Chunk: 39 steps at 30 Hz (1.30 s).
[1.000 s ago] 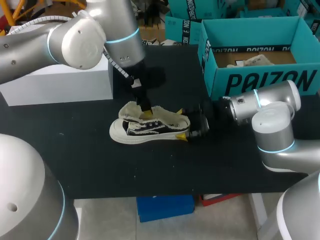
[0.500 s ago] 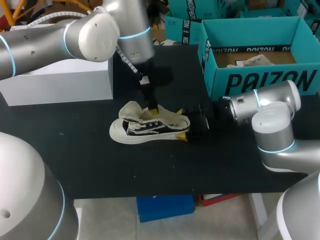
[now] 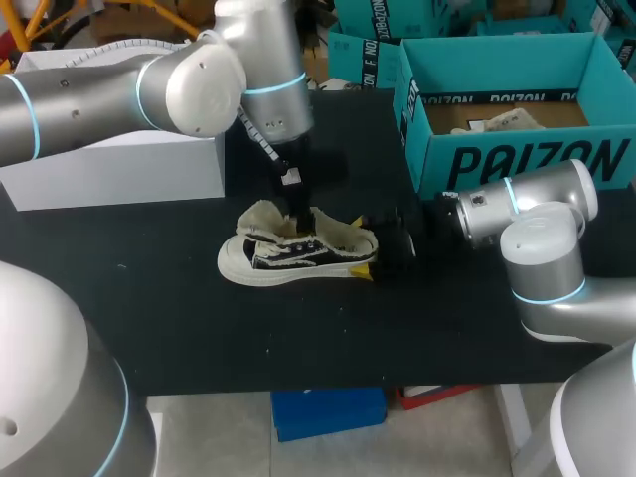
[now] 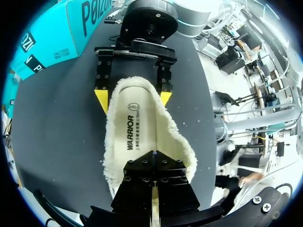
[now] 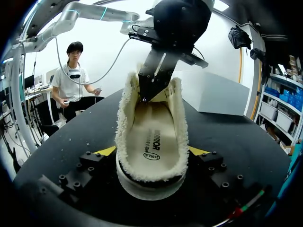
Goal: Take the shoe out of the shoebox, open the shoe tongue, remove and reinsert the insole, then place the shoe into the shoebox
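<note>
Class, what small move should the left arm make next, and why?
Probably move the shut fingers further down to press on the insole. It lies flat in the shoe, the left gripper is down inside the opening over it, and the right gripper clamps the heel.

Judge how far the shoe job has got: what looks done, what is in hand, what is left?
Done: the shoe is out of the shoebox. In hand: the right gripper clamps its heel; the left gripper reaches into its opening above the insole, lying flat inside; whether that was already removed and reinserted cannot be told. Left: at least returning the shoe to the shoebox.
</note>
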Available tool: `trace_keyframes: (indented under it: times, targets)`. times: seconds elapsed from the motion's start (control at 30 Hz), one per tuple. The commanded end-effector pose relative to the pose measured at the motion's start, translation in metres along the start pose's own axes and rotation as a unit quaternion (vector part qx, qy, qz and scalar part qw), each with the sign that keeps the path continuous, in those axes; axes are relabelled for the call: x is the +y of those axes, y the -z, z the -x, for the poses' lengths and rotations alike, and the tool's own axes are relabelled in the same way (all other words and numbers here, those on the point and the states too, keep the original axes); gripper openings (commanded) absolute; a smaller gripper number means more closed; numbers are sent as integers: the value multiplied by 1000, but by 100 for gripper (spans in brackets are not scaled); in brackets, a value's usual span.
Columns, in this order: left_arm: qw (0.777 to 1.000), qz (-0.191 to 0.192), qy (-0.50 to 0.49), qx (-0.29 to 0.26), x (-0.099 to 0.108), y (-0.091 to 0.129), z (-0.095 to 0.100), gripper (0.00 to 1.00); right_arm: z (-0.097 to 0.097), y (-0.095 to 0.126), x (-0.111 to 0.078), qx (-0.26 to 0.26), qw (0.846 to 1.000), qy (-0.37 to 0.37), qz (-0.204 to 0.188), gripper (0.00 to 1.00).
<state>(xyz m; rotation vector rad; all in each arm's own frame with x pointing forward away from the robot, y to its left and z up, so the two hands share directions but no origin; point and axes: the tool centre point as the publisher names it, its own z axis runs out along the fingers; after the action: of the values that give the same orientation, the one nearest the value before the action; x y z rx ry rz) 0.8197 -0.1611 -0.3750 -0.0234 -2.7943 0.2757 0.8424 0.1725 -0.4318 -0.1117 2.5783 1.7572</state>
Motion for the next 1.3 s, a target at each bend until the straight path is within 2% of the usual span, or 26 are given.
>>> trace_keyframes:
  times: [0.03, 0.5, 1.3]
  targets:
    - [1000, 8, 0, -16, 0, -3, -12, 0, 1, -2, -2, 0, 1000, -1, -1, 0]
    - [998, 38, 24, -32, 11, -16, -12, 0, 1, -2, -2, 0, 1000, -1, -1, 0]
    - [999, 28, 41, -15, 15, -38, -6, 0, 1, -2, -2, 0, 1000, -1, -1, 0]
